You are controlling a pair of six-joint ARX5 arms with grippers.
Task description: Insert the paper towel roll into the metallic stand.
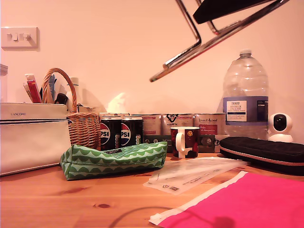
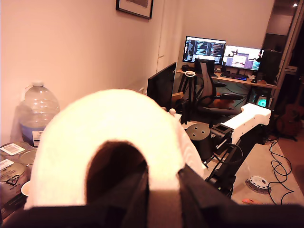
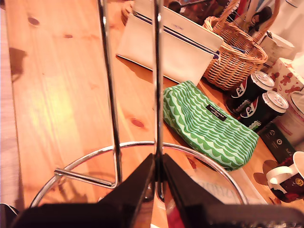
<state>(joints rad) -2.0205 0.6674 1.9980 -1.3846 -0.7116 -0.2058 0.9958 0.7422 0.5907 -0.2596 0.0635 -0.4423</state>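
Note:
The paper towel roll (image 2: 109, 123), white and thick, fills the first wrist view end-on with its dark hollow core facing the camera. My first gripper (image 2: 164, 202) is shut on the roll's wall, one finger inside the core and one outside. The roll is out of the exterior view. The metallic stand (image 1: 209, 45) hangs tilted in the air at the upper part of the exterior view's right. My second gripper (image 3: 158, 171) is shut on one chrome upright rod of the stand (image 3: 110, 95), just above its ring base; it shows as a black shape (image 1: 209, 14) in the exterior view.
On the wooden table below lie a green wavy pouch (image 1: 114, 159), a white bag (image 1: 33, 137), a wicker basket (image 1: 78, 118), Pepsi cans (image 1: 121, 133), a mug (image 1: 185, 141), a large water bottle (image 1: 245, 95), a black case (image 1: 263, 152) and a pink envelope (image 1: 247, 204).

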